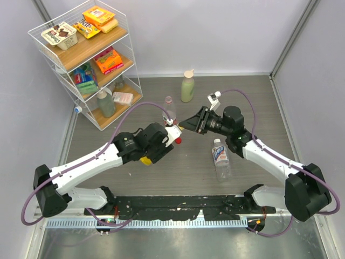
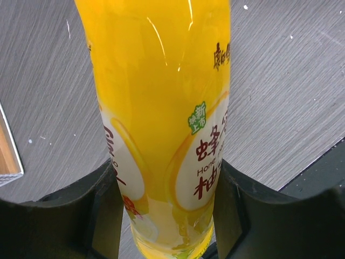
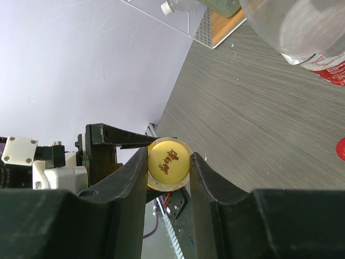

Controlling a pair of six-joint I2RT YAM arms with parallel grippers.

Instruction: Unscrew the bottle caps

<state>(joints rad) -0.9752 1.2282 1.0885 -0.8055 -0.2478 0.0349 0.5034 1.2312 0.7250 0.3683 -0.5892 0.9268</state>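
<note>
My left gripper (image 2: 164,216) is shut on the lower body of a yellow drink bottle (image 2: 161,108). In the top view this gripper (image 1: 168,137) holds the bottle (image 1: 145,160) tilted, neck towards the right arm. My right gripper (image 3: 168,164) is shut on the bottle's yellow cap (image 3: 168,162), a finger on each side; in the top view it (image 1: 184,126) meets the left one at mid-table. A red cap (image 1: 178,141) lies loose on the table beside them and shows in the right wrist view (image 3: 340,149). A clear bottle (image 1: 220,157) lies on its side with a pale cap (image 1: 217,142).
A clear bottle with a red label (image 1: 170,110) stands just behind the grippers. A pale green bottle with a beige cap (image 1: 187,87) stands at the back. A white wire shelf (image 1: 86,51) of snacks fills the back left corner.
</note>
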